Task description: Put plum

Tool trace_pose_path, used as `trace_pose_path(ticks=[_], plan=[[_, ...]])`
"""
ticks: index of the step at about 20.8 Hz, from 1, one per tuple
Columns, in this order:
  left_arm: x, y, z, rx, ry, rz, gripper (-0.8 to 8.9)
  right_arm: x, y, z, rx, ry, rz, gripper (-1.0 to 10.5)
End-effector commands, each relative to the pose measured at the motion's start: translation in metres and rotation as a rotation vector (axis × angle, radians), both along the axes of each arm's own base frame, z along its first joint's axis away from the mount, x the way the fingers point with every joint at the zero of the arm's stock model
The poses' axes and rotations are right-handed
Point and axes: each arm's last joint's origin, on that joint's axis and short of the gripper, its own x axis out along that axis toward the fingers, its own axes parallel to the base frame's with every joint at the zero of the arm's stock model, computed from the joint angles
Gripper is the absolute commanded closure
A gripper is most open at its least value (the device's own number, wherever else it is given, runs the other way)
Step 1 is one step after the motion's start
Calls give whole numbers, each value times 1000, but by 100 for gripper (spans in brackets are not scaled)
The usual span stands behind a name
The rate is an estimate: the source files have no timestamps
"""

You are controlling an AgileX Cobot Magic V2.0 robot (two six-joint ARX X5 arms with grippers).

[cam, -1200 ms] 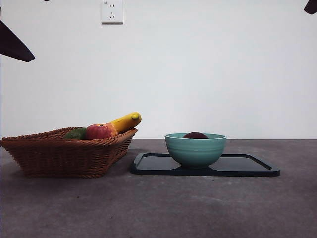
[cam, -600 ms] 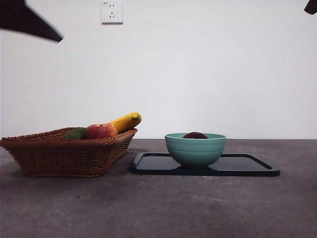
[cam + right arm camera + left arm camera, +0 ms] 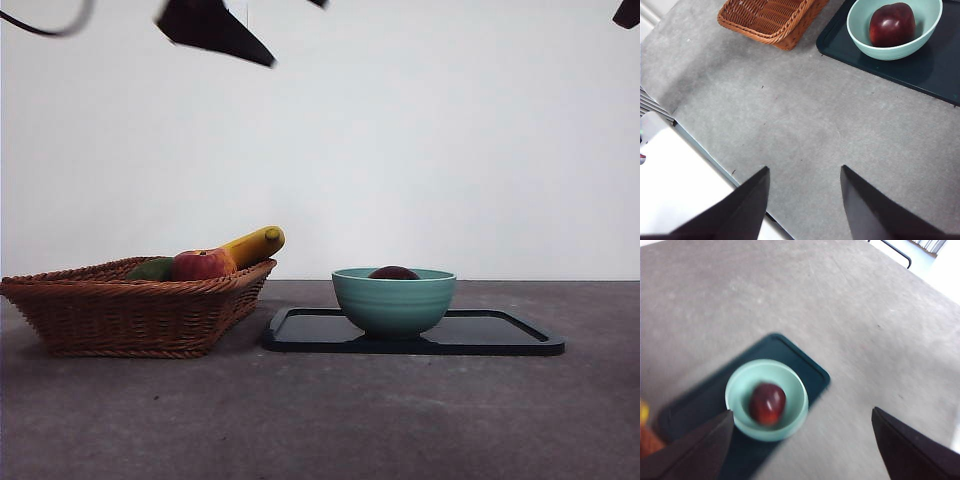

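Since the earlier frames I see the dark arm at the top of the front view has travelled from the upper left edge toward the middle; nothing on the table has shifted.

Front view: the left gripper (image 3: pixel 215 28) hangs high near the top edge, well above the wicker basket (image 3: pixel 130 310). I note a red apple (image 3: pixel 203 265), a banana (image 3: pixel 255 244) and a green fruit (image 3: pixel 152 270) in the basket. The teal bowl (image 3: pixel 394 300) stands on the dark tray (image 3: pixel 500 335), just beside the basket. Only the top of the plum (image 3: pixel 394 273) shows over the bowl's rim. The right arm waits as a black tip at the top right corner.

Left wrist view, blurred: I look down on the bowl (image 3: pixel 767 400) with the plum (image 3: pixel 767 403) lying inside it, the tray (image 3: pixel 805 365) beneath. The left gripper (image 3: pixel 802 445) has its jaws spread wide and holds nothing.

Right wrist view: the right gripper (image 3: pixel 805 202) is high over bare table (image 3: pixel 805 120), jaws apart and holding nothing. The plum (image 3: pixel 892 24) sits in the bowl (image 3: pixel 890 50) on the tray (image 3: pixel 920 70), with the basket (image 3: pixel 772 20) corner nearby.
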Motion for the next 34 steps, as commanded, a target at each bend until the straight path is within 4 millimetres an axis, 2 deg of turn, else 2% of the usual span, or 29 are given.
trace_pose_path(ticks=[1, 4, 9, 16, 21, 25, 34], plan=[[22, -20, -12, 10, -13, -23, 376, 1, 1, 1, 10, -1, 2, 721], [42, -41, -37, 19, -26, -54, 377, 1, 1, 1, 10, 0, 1, 720], [59, -70, -76, 111, -105, -73, 377, 0, 1, 1, 10, 2, 1, 721], [70, -100, -127, 189, -114, -123, 377, 0, 1, 1, 11, 6, 0, 721], [74, -110, -157, 223, -70, -145, 377, -1, 0, 0, 3, 23, -1, 721], [74, -113, -169, 246, -67, -163, 378, -1, 0, 0, 3, 25, 0, 721], [75, -114, -172, 269, -92, -164, 381, -1, 0, 0, 3, 24, -1, 721]])
